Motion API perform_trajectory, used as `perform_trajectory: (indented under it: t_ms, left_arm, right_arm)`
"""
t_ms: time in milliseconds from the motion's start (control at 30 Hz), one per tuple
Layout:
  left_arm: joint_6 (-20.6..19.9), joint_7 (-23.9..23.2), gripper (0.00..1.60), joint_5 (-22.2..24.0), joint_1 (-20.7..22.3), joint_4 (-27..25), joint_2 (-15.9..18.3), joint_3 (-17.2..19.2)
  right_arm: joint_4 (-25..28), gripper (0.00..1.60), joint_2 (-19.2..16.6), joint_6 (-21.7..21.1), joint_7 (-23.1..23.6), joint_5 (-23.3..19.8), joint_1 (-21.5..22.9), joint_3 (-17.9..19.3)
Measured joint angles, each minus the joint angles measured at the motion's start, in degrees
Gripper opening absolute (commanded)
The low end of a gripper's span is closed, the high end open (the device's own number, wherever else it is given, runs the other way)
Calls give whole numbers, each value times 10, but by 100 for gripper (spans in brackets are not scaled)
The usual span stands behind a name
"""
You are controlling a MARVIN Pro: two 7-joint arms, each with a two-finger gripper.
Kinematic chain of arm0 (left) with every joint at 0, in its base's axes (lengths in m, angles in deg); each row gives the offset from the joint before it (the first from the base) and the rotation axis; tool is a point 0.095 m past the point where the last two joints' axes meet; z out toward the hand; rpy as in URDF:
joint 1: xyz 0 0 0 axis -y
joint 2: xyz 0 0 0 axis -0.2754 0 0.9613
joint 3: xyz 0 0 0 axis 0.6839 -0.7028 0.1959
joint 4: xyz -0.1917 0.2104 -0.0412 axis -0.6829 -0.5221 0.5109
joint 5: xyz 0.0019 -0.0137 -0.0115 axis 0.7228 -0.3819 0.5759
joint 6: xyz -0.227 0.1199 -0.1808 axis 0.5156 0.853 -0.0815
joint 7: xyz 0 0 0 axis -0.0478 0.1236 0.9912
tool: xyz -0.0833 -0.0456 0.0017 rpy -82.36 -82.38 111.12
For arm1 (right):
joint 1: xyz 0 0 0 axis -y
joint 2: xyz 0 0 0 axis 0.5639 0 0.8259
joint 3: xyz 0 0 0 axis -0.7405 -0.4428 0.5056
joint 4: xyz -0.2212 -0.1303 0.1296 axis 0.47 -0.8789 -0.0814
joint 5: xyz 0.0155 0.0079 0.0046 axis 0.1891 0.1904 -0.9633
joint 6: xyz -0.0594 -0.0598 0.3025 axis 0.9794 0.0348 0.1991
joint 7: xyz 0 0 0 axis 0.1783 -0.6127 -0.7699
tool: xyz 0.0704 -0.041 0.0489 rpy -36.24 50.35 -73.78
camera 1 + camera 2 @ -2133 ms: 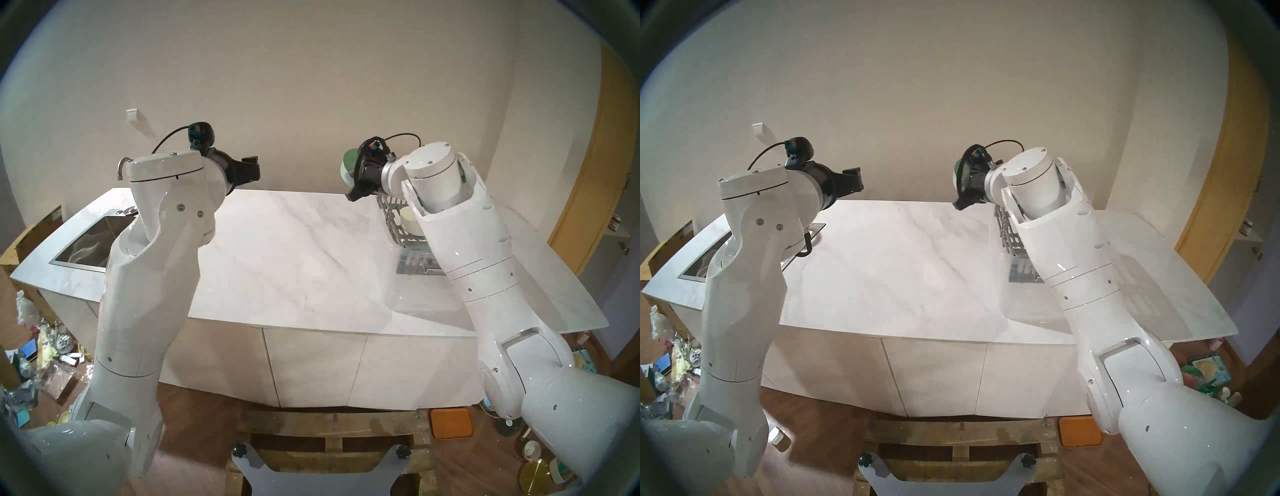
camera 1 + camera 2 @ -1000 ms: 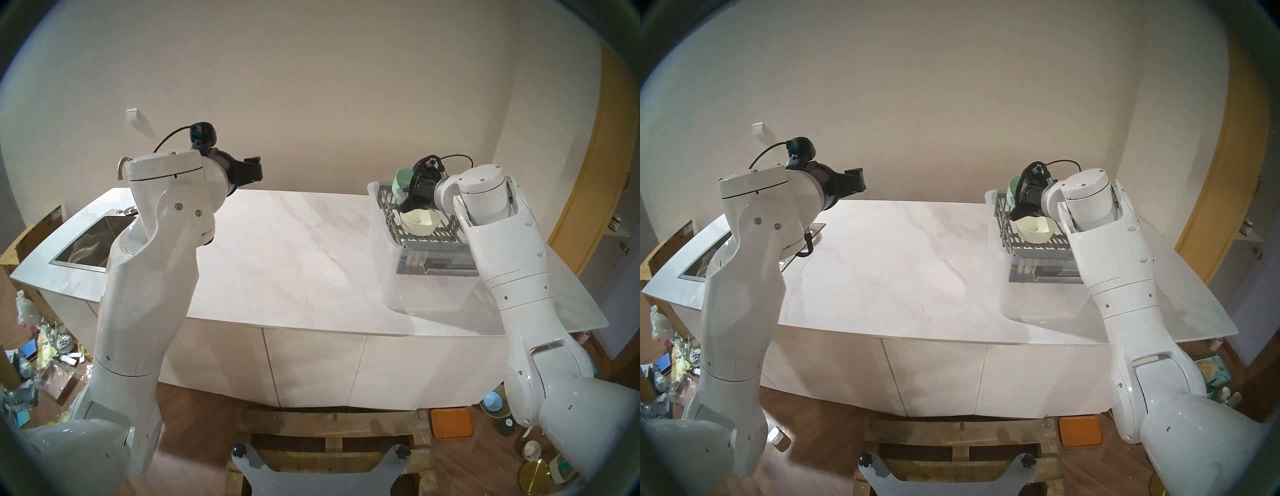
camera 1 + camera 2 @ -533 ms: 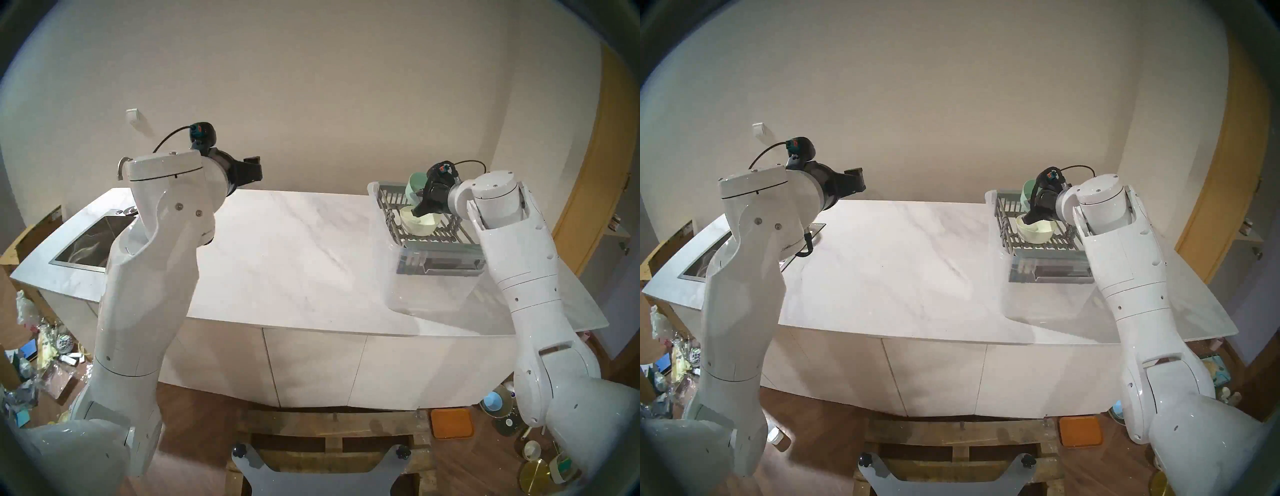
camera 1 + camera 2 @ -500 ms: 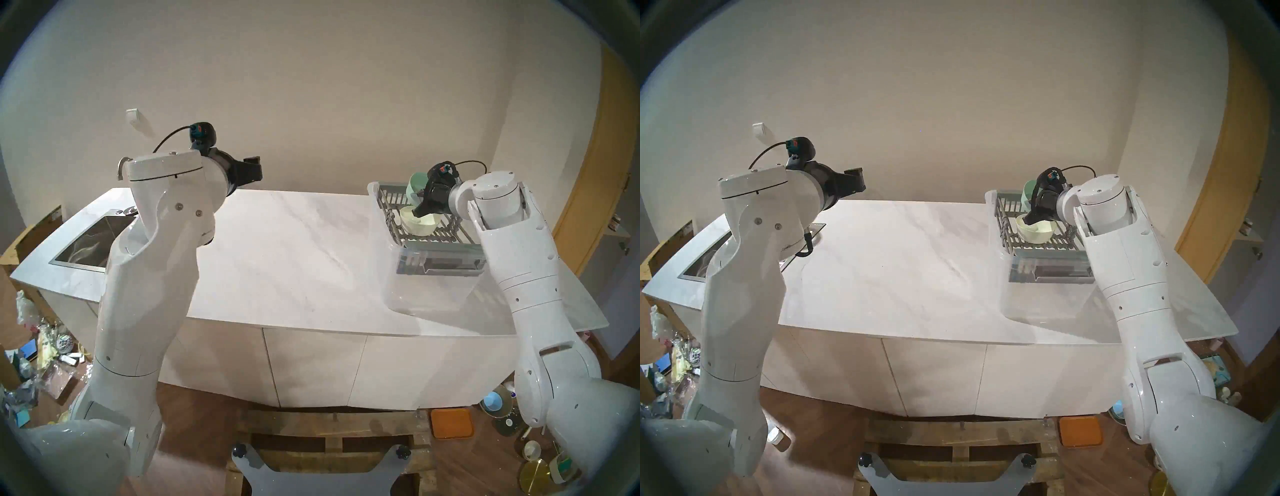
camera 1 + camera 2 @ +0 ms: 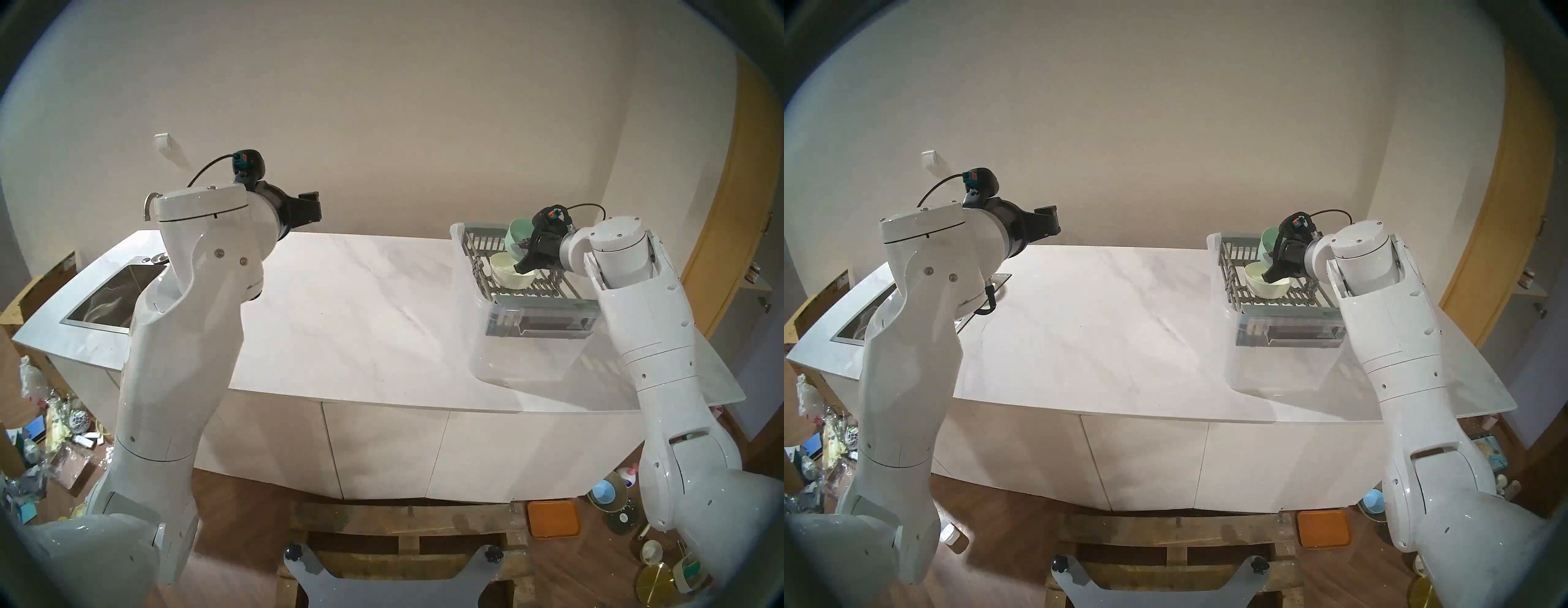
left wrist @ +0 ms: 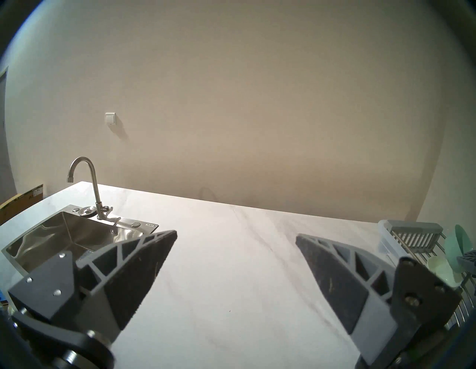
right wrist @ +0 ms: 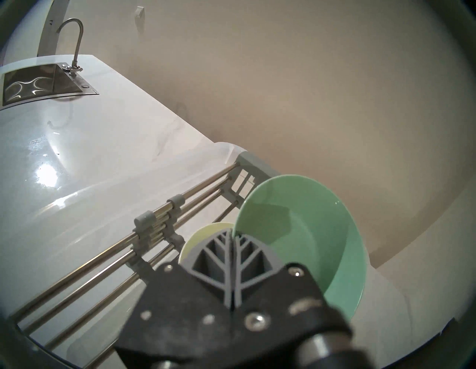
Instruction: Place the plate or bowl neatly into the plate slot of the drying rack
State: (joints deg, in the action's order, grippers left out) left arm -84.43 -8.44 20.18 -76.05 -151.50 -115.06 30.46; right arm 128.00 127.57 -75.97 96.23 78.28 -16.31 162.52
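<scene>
My right gripper is shut on the rim of a green bowl, which it holds on edge. In the head view that green bowl hangs over the far part of the grey drying rack, just behind a pale yellow bowl. The yellow bowl lies on the toothed bars of the plate slot. Whether the green bowl touches the bars is hidden by my right gripper. High over the counter's left half, my left gripper is open and holds nothing.
The rack sits on top of a clear plastic tub at the counter's right end. A steel sink with a tap is at the far left. The wall runs close behind the rack.
My right arm has swung right and down, carrying the green bowl from above the counter's middle to over the rack behind the yellow bowl. The left arm has not moved.
</scene>
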Motion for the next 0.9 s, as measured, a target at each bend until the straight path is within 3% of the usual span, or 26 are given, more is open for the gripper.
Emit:
perform_trajectory:
  t_ms: [233, 267, 300, 333, 367, 400, 900]
  left_arm:
    - [0, 0, 160, 0, 0, 0, 0, 0]
    - [0, 0, 160, 0, 0, 0, 0, 0]
    - [0, 0, 160, 0, 0, 0, 0, 0]
    - [0, 0, 160, 0, 0, 0, 0, 0]
    - [0, 0, 160, 0, 0, 0, 0, 0]
    - [0, 0, 160, 0, 0, 0, 0, 0]
    - [0, 0, 160, -4, 0, 0, 0, 1]
  right_arm:
    - [1, 0, 1, 0, 0, 0, -2, -1]
    - [0, 10, 1, 1, -1, 1, -1, -2]
    - [-1, 66, 1, 1, -1, 1, -1, -2]
    - [-3, 91, 1, 2, -1, 2, 0, -4]
    - [-4, 91, 1, 2, -1, 2, 1, -5]
    - [-5, 160, 1, 3, -1, 3, 1, -7]
    - [-2, 160, 8, 4, -8, 2, 10, -12]
